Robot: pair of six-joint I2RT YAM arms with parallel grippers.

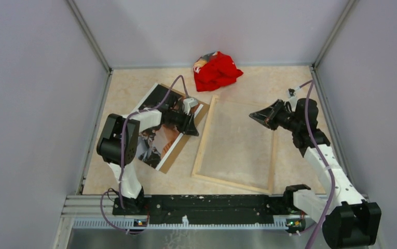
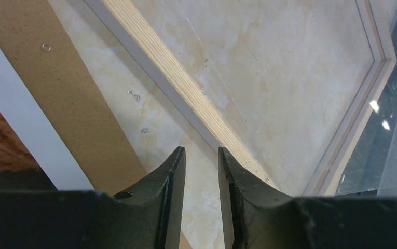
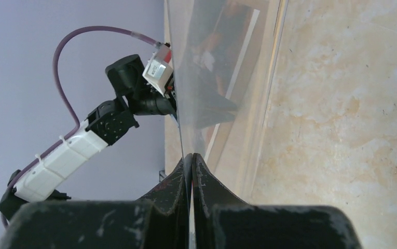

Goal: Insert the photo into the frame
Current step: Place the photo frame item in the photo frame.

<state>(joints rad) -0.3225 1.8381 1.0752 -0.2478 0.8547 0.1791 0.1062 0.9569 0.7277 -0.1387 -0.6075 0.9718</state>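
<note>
Right fingers (image 3: pixel 202 176) clamp the clear pane (image 3: pixel 211 62) above the frame (image 1: pixel 232 183); left fingers (image 2: pixel 173 171) stand slightly apart beside the photo (image 1: pixel 157 142).

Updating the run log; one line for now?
left hand open, empty | right hand shut on clear rectangular pane | dark paper photo outside pale wooden rectangular frame

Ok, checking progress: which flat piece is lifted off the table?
The clear pane, pinched at its edge by the right gripper and tilted up; photo, brown backing board and frame lie flat.
</note>
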